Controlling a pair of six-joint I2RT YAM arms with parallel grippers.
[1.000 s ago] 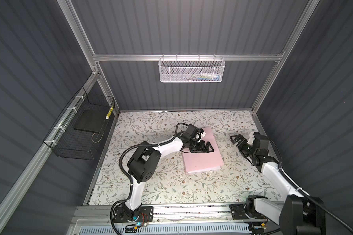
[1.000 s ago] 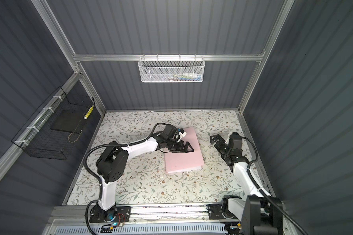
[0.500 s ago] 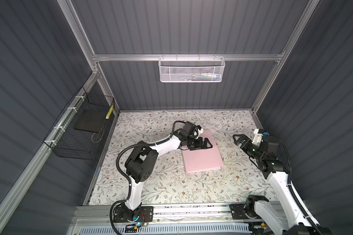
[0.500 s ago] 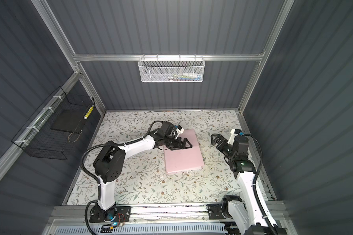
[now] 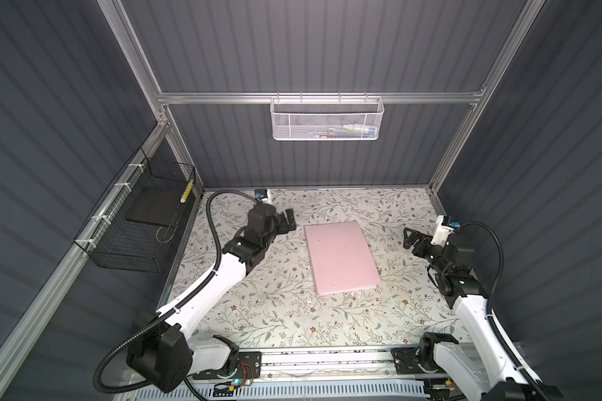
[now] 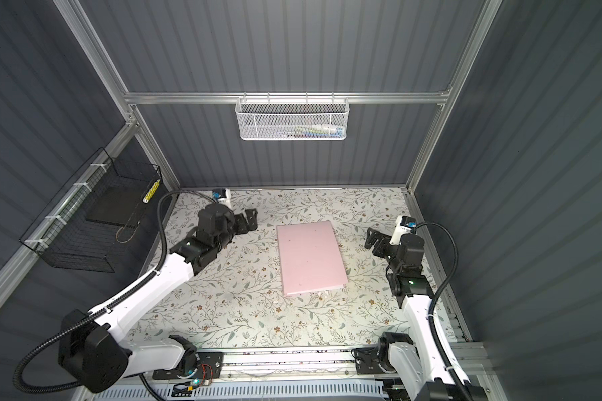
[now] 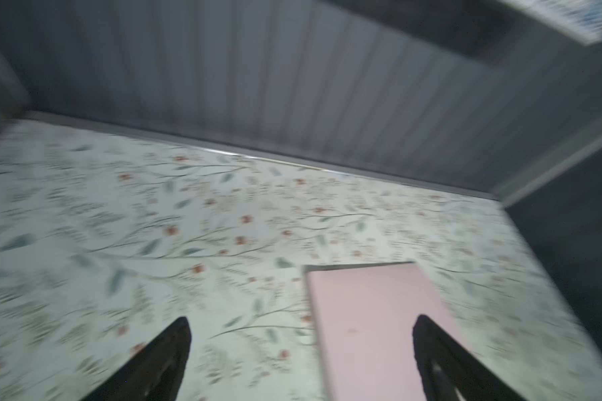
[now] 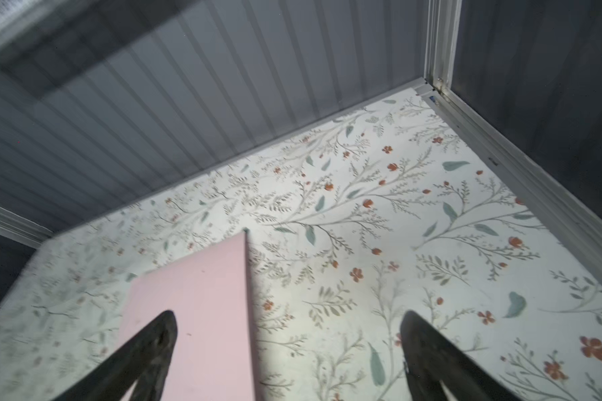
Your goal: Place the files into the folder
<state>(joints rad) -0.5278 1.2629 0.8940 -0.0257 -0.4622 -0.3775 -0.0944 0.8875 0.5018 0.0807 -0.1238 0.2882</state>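
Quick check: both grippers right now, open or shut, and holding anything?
Left gripper: open, holding nothing, clear of the folder.
Right gripper: open, holding nothing.

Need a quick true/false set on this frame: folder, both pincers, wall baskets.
1. The pink folder lies closed and flat on the table. True.
2. The left pincer is shut on the folder. False: it is open, off to the folder's side, gripping nothing.
3. The right pincer is open and holds nothing. True.
4. The black slab lies on the table. False: it lies in the black wire basket on the side wall.
5. The white mesh basket stands on the table. False: it hangs from the back-wall rail.
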